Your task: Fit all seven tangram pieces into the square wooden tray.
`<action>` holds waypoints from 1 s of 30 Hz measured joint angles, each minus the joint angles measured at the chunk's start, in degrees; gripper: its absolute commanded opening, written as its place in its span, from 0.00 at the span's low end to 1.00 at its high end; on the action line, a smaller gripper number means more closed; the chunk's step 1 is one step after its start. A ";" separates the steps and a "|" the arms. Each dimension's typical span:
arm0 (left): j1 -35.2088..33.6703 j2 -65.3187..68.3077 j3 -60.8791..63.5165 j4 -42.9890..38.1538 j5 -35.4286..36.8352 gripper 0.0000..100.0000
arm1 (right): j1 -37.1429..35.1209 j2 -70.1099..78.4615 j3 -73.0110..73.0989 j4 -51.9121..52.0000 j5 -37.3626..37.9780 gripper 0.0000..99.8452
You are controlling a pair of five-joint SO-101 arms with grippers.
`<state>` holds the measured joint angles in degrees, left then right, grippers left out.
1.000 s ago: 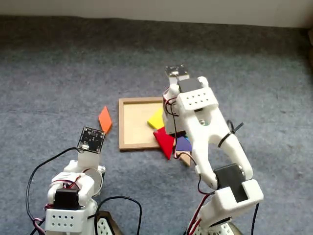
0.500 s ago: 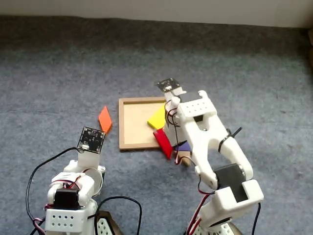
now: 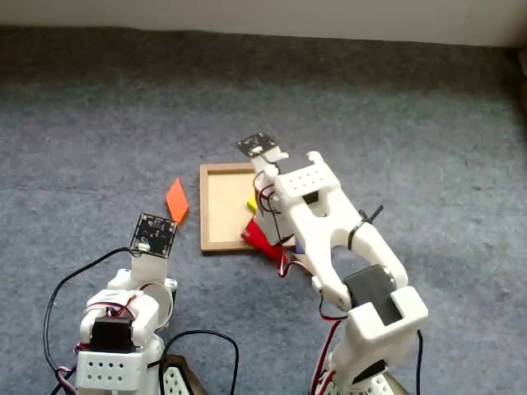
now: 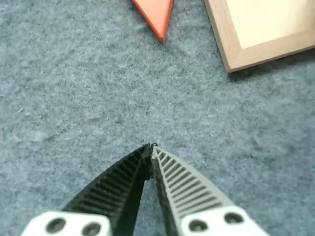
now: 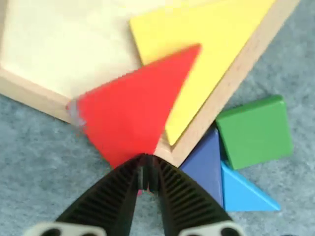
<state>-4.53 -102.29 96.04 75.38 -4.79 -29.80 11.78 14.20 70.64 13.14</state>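
Note:
The square wooden tray (image 3: pixel 207 207) lies on the grey carpet, with a yellow triangle (image 5: pixel 206 54) lying in one of its corners. My right gripper (image 5: pixel 145 173) is shut on a red triangle (image 5: pixel 133 118), which hangs over the tray's rim (image 5: pixel 29 93) and partly covers the yellow piece. In the high view the red triangle (image 3: pixel 258 238) shows at the tray's near edge, under the right arm. A green square (image 5: pixel 253 130), a dark blue piece (image 5: pixel 204 162) and a light blue triangle (image 5: pixel 241 191) sit on the carpet just outside the tray. An orange piece (image 3: pixel 176 200) lies left of the tray. My left gripper (image 4: pixel 149 146) is shut, empty, over bare carpet short of the orange piece (image 4: pixel 155 12).
Grey carpet (image 3: pixel 99 123) surrounds the tray on all sides. The tray's left half (image 3: pixel 222 206) is bare wood. A pale wall strip (image 3: pixel 263 16) runs along the far edge.
The right arm has swung left with the red triangle, carrying it from the tray's near right corner toward the middle of the near edge. The left arm has not moved.

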 measured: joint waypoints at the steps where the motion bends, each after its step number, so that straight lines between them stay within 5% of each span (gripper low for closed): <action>1: 0.00 0.00 0.00 0.00 0.00 0.03 | -0.70 0.00 -0.09 0.00 0.00 0.01; 9: 0.00 0.00 0.00 0.00 0.00 0.03 | -3.34 0.00 -0.09 -1.49 -6.68 0.01; 23: 0.00 0.00 0.00 0.00 0.00 0.03 | -4.22 -11.69 2.37 1.05 -7.47 0.01; 30: 0.00 0.00 0.00 0.00 0.00 0.03 | -8.88 -13.63 7.38 0.09 -2.37 0.20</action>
<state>-4.53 -102.29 96.04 75.38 -4.79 -38.68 -1.85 21.58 70.73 10.77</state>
